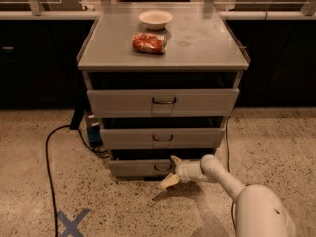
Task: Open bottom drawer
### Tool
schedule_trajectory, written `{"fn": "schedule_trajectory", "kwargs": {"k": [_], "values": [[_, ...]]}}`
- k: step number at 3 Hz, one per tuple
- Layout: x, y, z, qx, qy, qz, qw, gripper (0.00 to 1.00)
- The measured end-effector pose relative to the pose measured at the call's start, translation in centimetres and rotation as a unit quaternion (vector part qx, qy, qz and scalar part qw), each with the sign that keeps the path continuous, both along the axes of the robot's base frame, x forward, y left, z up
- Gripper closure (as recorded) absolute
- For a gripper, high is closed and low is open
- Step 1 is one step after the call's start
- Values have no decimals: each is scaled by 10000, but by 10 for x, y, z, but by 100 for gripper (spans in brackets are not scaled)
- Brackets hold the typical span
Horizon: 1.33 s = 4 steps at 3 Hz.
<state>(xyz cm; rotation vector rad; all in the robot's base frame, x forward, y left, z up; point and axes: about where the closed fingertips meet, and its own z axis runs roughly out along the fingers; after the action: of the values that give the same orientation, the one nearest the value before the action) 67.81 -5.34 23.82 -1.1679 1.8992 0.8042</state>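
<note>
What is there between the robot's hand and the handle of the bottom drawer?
Nothing. In the camera view, the open hand is right at the front of the bottom drawer, just beside its dark handle.
</note>
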Motion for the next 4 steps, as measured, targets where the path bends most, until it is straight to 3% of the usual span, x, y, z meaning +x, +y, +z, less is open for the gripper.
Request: {"fn": "schedule_trajectory", "kwargs": {"k": [1, 2, 4], "values": [[27, 11, 4, 114, -188, 46, 9997, 0], [38, 15, -11, 92, -81, 41, 9999, 0], [34, 14, -45, -521, 567, 157, 9969, 0]]}}
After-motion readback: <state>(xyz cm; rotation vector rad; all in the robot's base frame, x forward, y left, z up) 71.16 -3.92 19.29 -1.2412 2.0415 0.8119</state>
